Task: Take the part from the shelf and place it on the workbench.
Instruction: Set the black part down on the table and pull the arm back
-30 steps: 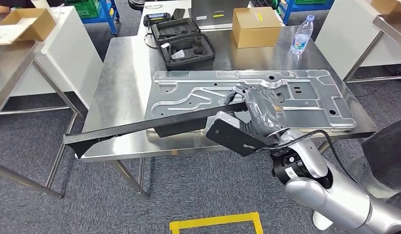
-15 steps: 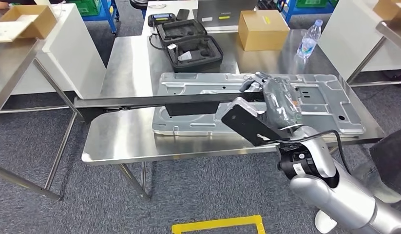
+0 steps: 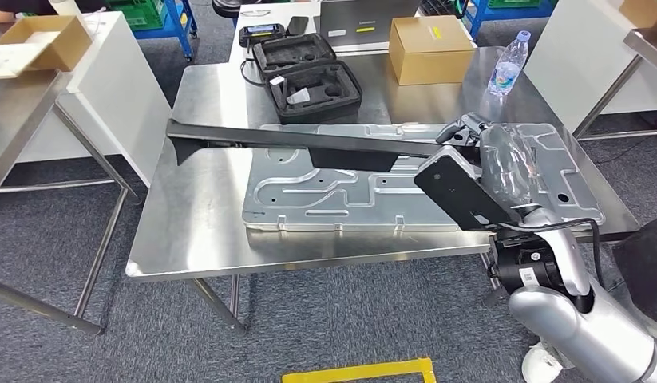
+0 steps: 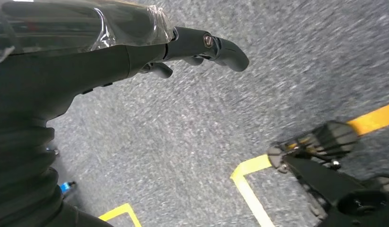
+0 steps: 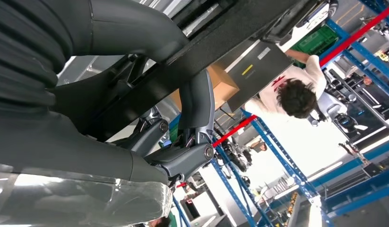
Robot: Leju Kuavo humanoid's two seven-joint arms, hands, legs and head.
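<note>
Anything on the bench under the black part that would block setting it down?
Yes: the large metal panel lies flat on the workbench beneath the black part held by the right hand. Bare steel remains left of it.

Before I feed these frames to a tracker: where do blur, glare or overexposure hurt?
Head view: sharp, with soft ceiling reflections on the steel workbench. Left wrist view: the carpet is streaked with motion blur. Right wrist view: the background past the right hand is blown out white, while the black part shows as a dark, near-featureless shape.

Bright even overhead light; glare on steel workbench (image 3: pixel 205 215); floor motion-blurred in left wrist view; right wrist bg overexposed.
</note>
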